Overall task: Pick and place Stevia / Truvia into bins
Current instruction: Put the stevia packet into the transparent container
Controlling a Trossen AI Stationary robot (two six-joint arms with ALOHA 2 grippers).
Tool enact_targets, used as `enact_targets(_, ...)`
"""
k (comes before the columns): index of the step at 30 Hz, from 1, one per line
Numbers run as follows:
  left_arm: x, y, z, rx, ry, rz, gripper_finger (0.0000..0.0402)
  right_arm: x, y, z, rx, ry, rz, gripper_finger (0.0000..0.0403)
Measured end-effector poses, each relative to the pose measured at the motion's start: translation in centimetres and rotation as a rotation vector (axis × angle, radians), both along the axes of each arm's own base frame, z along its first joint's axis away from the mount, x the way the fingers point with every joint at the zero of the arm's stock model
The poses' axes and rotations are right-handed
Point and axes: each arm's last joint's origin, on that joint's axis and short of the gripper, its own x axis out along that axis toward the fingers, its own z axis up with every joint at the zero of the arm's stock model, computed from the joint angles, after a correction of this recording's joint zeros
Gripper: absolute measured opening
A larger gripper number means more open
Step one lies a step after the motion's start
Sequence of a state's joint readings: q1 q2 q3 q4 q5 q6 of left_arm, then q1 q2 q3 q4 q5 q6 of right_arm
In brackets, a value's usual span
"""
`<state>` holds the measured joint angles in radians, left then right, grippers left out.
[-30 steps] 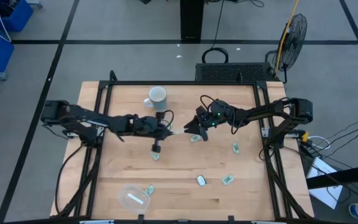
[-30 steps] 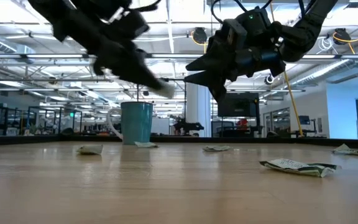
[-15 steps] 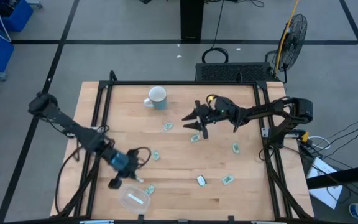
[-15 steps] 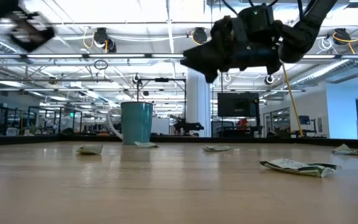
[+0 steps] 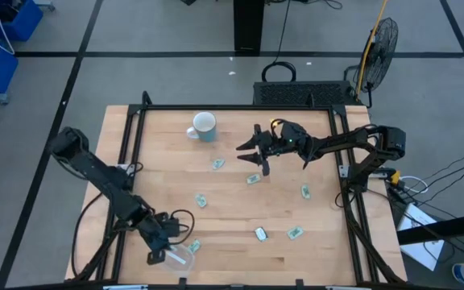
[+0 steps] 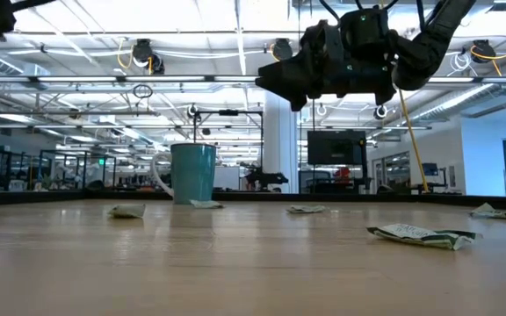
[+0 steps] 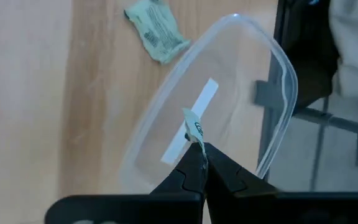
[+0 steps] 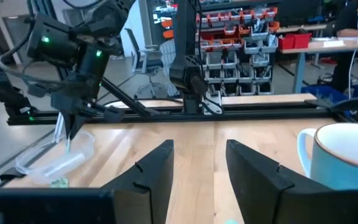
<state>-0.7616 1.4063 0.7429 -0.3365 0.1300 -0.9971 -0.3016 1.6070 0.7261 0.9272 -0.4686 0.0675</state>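
High view: the left end effector hangs over the clear bin at the desk's 7 o'clock corner. The right end effector waits near 1 o'clock, fingers apart. Loose packets lie around the middle.
Low view: the right end effector hangs high above the desk with nothing in it. A blue mug stands far back.
Left wrist view: the fingers pinch one green and white packet tight, right above the bin. Another packet lies just beside the bin.
Right wrist view: the two fingers are partly open, holding nothing.
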Motion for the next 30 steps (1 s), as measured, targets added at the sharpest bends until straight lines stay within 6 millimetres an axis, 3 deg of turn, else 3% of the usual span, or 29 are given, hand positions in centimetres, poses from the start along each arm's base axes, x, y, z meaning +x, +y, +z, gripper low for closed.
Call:
enact_targets(18,0.68,0.13,-0.52,-0.128,0.199,0.379,0.002,0.0,0.01,-0.05,-0.029,0.0,0.004,0.0141)
enact_targets(26,1.09,0.57,-0.5,-0.15,0.225,0.383,0.0026,-0.03,0.03,-0.57,-0.013,0.053,0.005,0.0141)
enact_targets(30,1.15,0.7,-0.51,-0.167,0.256,0.392,0.0059,-0.04,0.07,-0.69,-0.009,0.065,0.007,0.0141)
